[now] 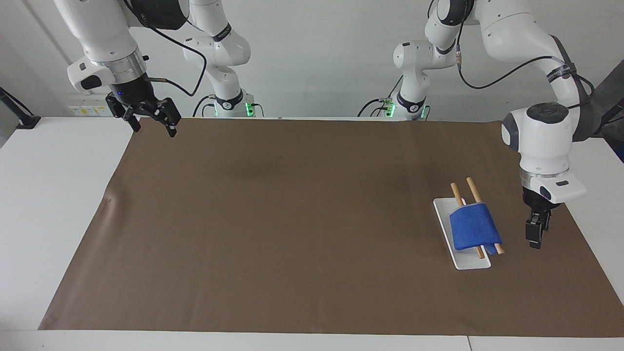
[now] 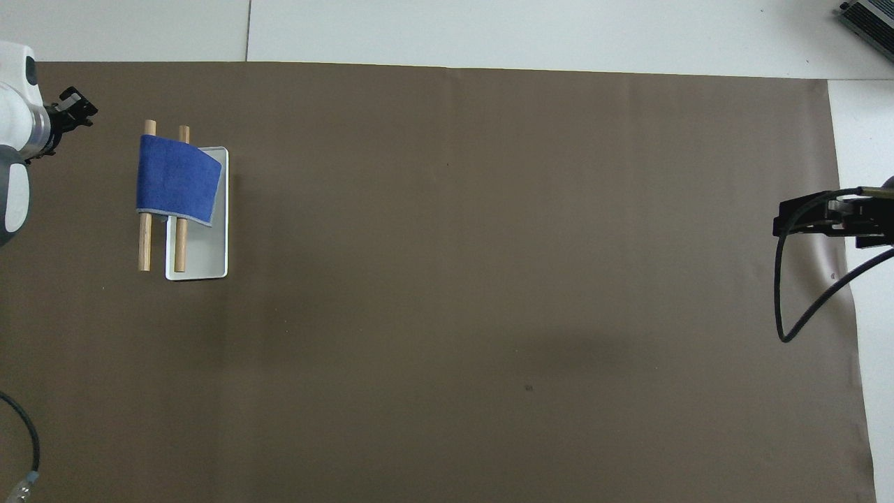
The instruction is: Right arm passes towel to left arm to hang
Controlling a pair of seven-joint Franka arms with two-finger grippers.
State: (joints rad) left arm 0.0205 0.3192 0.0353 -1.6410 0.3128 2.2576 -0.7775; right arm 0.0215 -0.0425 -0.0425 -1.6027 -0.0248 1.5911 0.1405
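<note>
The towel (image 1: 474,226) lies draped over the two wooden rods (image 1: 475,193) of the white tray (image 1: 446,214), hung to air, so the left hand (image 1: 535,235) hovers empty, part-open, beside the tray, while the right hand (image 1: 152,116) waits spread wide over the desk's (image 1: 273,204) corner.

One blue towel (image 1: 472,226) drapes two wooden rods (image 1: 459,195) on one white tray (image 1: 446,217); two grippers flank it.
</note>
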